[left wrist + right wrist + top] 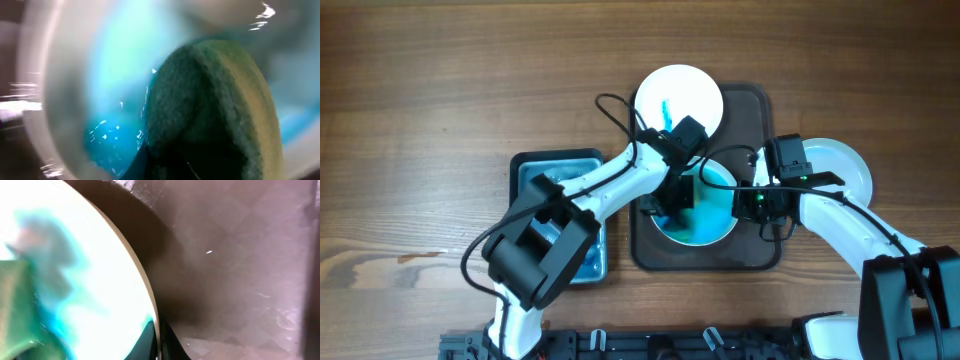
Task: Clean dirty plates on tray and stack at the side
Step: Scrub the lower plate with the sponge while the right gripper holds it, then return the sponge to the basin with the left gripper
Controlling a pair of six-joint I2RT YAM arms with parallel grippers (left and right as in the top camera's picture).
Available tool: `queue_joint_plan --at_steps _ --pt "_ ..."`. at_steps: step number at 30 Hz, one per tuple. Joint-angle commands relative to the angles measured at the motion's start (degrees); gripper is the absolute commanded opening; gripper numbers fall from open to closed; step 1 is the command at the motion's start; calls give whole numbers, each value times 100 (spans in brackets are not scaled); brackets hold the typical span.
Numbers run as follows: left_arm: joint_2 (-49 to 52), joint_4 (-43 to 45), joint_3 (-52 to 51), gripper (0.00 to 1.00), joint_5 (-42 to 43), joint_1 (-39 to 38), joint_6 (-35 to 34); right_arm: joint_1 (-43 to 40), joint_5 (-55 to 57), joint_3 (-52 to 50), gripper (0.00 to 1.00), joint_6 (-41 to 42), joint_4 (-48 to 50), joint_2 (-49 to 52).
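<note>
While the blue tub [560, 215] sits just left of the brown tray, the left gripper [672, 200] is closed tight on a green sponge [210, 110] — pressed onto the blue, wet plate [715, 215] in the middle of the brown tray [760, 255]. Another smeared plate [690, 95] lies at the tray's top end. The right gripper [745, 200] is pinched shut on the wet plate's right rim. A white plate [845, 165] lies on the table, right of the tray.

Brown wood-grain table [420, 100] carrying everything, dark brown tray [720, 258] sitting near its middle, blue tub [555, 160] lying just beside the tray's left edge, plain white plate [845, 165] resting on bare wood by the tray's right side.
</note>
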Motion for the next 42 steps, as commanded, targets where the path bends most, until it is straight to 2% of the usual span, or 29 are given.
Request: queue_joint_plan --at_steps 1,5,8,12,16,21,24,28,31,34,35,38,39,40,42 --pt "-66 -363 -175 4 -2433 151 -492 -17 367 -166 4 -61 -55 136" --pt "-566 -350 -170 4 -2173 181 -586 -17 367 -166 4 -57 -57 136" --pt "-1152 -243 -170 4 -1215 238 -557 -17 367 -166 4 -59 -57 136" --pt "-1921 -415 -170 4 -568 579 -535 -17 369 -166 4 -61 -55 136" --pt "-2511 -964 -170 4 -577 1213 -321 -17 372 -166 4 -61 -31 136" --pt "-2625 -1871 -249 4 -1311 2236 -44 -17 428 -166 4 -59 243 136" --pt "-2625 -1657 -750 4 -1379 2647 205 -17 481 -166 4 -57 501 136" --pt "-2623 -706 -1790 4 -1274 2992 236 -17 479 -166 4 -61 610 136" --pt "-2623 -251 -2253 18 -1051 3062 243 -17 442 -164 4 -59 479 133" --pt "-2656 -260 -2227 29 -870 3062 468 -17 354 -9 4 -39 81 92" --pt "-2750 -389 -2059 37 -839 3064 592 -17 396 221 4 -61 -339 28" --pt "-2953 -691 -1714 50 -817 3069 686 -17 400 485 4 -111 -761 -116" --pt "-3121 -927 -1456 59 -817 3091 684 -15 391 623 4 -122 -966 -234" --pt "-3233 -1058 -1307 62 -817 3108 684 -15 391 680 4 -122 -1051 -286" --pt "-3423 -1263 -1058 74 -817 3158 684 -9 387 828 4 -140 -1274 -407"
